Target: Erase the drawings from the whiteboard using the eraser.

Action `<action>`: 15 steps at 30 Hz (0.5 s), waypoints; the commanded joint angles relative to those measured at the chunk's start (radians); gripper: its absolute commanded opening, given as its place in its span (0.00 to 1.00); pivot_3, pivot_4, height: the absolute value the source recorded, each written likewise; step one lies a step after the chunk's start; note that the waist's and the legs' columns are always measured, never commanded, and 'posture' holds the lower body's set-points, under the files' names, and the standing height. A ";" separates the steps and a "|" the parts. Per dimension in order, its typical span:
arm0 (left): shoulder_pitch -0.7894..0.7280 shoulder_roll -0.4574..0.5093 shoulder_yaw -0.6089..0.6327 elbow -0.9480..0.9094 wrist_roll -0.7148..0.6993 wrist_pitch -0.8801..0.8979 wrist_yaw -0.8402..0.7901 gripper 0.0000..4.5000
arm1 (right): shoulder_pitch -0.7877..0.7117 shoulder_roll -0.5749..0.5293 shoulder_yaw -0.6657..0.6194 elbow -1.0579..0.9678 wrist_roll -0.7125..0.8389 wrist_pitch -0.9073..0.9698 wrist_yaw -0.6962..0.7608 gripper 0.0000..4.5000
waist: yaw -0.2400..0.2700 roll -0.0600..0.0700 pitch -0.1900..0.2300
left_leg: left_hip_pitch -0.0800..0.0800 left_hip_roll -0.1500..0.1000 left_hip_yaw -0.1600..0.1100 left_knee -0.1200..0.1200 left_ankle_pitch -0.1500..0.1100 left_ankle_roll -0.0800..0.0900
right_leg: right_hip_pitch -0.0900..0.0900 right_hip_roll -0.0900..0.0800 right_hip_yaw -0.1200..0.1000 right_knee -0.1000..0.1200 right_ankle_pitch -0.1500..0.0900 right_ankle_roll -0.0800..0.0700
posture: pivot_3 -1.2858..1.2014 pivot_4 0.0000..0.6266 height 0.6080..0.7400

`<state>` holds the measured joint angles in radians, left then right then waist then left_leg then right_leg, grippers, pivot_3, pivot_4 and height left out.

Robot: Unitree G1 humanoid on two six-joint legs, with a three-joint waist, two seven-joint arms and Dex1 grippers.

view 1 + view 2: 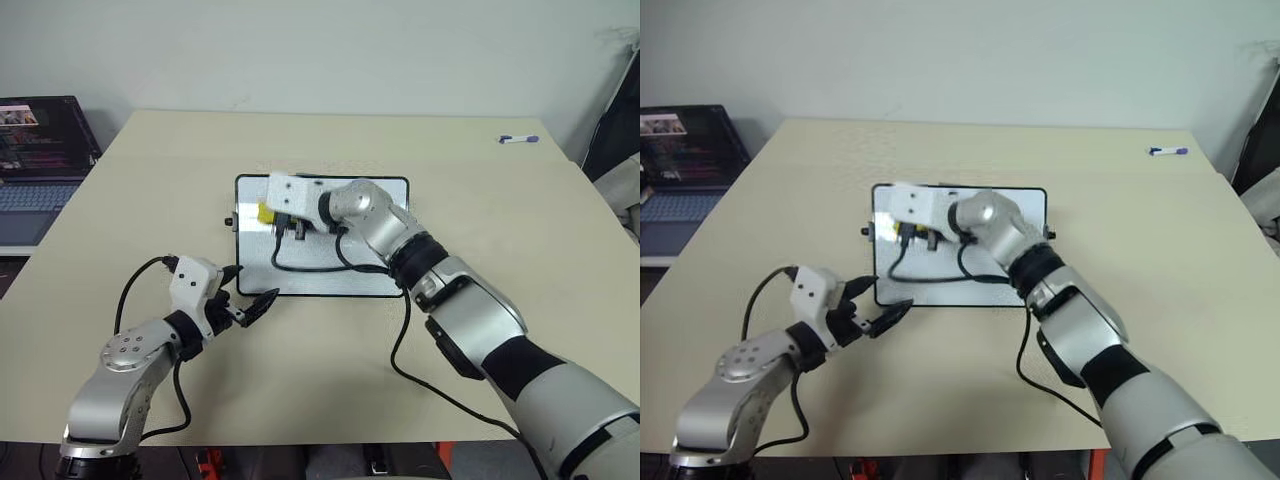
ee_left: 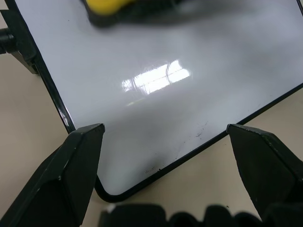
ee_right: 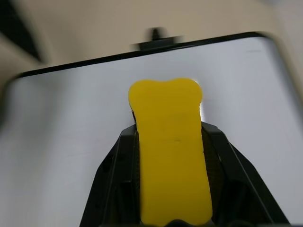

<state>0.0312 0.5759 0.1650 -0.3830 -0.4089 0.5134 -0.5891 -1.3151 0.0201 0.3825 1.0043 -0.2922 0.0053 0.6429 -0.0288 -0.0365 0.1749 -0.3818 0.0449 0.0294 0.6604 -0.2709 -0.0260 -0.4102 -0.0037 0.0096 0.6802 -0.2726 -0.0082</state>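
Observation:
The whiteboard [image 1: 300, 270] lies flat in the middle of the tan table, black-framed with a knob on its left side. My right gripper [image 1: 274, 216] reaches over its far left part, shut on the yellow eraser [image 3: 168, 156], which rests on or just above the white surface. My left gripper [image 2: 163, 130] stands open at the board's near left corner, one finger [image 2: 71, 165] off the left edge and the other past the near edge. The drawings are out of view: the bare surface looks white, with faint specks near the near edge [image 2: 201, 131]. My right arm hides part of the board.
A laptop [image 1: 40, 150] sits off the table's far left. A white marker with a purple cap [image 1: 518, 139] lies at the far right of the table. Black cables trail from both wrists over the board and the table.

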 commanded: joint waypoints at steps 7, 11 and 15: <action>-0.007 -0.006 -0.002 -0.023 -0.001 -0.020 0.002 1.00 | 0.064 -0.001 0.040 -0.033 -0.014 -0.016 0.117 0.29 | -0.004 0.000 0.000 | 0.000 0.000 0.001 -0.002 -0.001 0.000 | -0.001 0.000 0.001 0.000 0.000 0.000 | 0.52 0.24 1.00; -0.018 -0.004 -0.007 -0.014 0.000 -0.025 -0.009 1.00 | 0.132 -0.003 0.055 -0.136 -0.012 0.011 0.143 0.29 | -0.003 0.000 0.000 | 0.000 0.000 0.000 -0.002 -0.001 0.000 | -0.001 0.000 0.000 0.000 0.000 0.000 | 0.52 0.24 1.00; -0.037 0.007 -0.015 -0.014 -0.002 -0.025 -0.035 1.00 | 0.233 -0.046 -0.004 -0.353 0.043 0.063 0.144 0.29 | 0.001 0.000 0.000 | -0.001 0.000 0.000 -0.001 -0.001 0.000 | 0.000 0.000 0.000 0.000 0.000 0.000 | 0.52 0.24 1.00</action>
<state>0.0160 0.5675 0.1539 -0.3813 -0.4089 0.5112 -0.6042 -1.1276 0.0120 0.4289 0.7811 -0.2873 0.0351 0.7847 -0.0282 -0.0365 0.1749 -0.3831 0.0449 0.0287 0.6592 -0.2716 -0.0264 -0.4108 -0.0039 0.0089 0.6801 -0.2727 -0.0080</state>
